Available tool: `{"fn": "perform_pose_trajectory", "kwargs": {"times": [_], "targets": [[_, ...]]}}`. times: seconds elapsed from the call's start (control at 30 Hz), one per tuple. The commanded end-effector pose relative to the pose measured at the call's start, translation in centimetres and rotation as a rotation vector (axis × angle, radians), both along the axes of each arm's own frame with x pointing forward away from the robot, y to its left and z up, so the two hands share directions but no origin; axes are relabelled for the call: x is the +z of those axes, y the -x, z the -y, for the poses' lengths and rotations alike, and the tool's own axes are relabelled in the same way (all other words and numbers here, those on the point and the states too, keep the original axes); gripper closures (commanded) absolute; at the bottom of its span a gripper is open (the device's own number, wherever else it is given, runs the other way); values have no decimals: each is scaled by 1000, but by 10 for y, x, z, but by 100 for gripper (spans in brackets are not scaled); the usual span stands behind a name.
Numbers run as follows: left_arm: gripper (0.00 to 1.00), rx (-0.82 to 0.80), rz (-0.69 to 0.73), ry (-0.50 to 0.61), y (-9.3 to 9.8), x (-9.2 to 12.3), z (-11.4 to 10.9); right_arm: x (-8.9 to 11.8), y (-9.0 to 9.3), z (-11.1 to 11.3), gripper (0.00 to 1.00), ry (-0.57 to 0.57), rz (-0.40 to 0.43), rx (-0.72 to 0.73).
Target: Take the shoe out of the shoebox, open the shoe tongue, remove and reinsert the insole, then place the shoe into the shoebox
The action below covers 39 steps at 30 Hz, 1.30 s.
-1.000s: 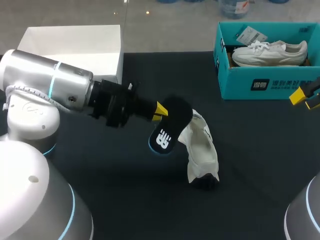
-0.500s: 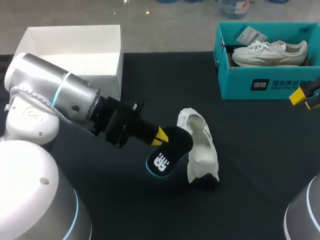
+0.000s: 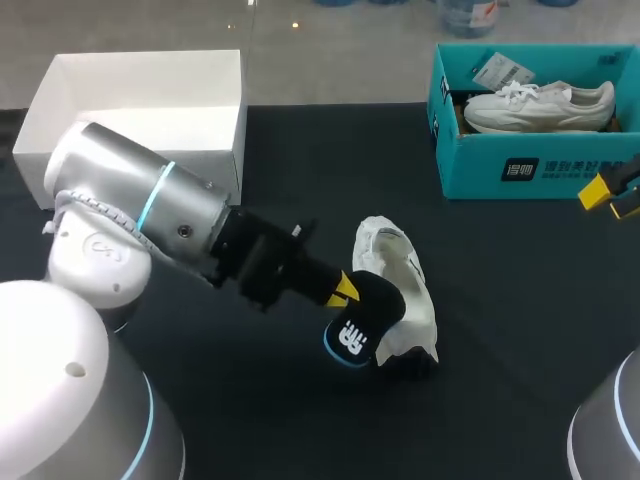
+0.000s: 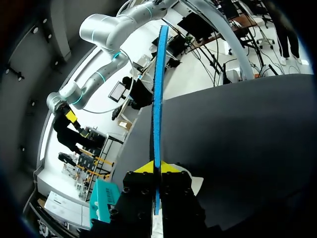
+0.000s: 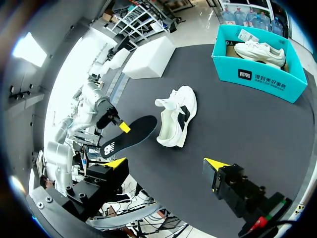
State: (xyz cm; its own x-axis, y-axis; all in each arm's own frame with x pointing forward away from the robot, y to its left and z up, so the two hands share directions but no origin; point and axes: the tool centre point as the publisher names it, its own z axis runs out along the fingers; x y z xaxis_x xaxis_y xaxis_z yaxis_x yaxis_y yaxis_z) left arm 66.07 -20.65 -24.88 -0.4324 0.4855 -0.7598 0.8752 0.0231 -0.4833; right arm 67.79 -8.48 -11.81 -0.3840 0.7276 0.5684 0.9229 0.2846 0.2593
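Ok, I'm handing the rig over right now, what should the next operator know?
Left hand shut on the black insole, held close beside the white shoe lying mid-table. Right hand open and empty, near the teal shoebox. Done: shoe out of its box, insole pulled out. Left: slide the insole back in, then box the shoe.

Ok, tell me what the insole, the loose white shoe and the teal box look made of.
The insole: probably foam, matte black top, blue edge; it shows thin and flat edge-on in the left wrist view.
The white shoe: soft synthetic or textile upper, matte; it slumps and creases.
The teal box: likely cardboard, matte, with straight folded walls.
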Motion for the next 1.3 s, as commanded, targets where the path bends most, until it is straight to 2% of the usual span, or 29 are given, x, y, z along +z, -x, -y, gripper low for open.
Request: {"fn": "perform_pose_trajectory", "kwargs": {"times": [0.03,0.3,0.7,1.1,1.3], "targets": [[100,45,6,-8,8,-4,8,0,-1,0,0,3,-3,1],[100,87,-12,-21,10,-12,11,0,-1,0,0,3,-3,1],[100,122,-9,-37,-8,-29,14,0,-1,0,0,3,-3,1],[100,112,-10,-31,-8,-23,13,0,-1,0,0,3,-3,1],[100,93,13,-27,-3,-11,11,0,-1,0,0,3,-3,1]]}}
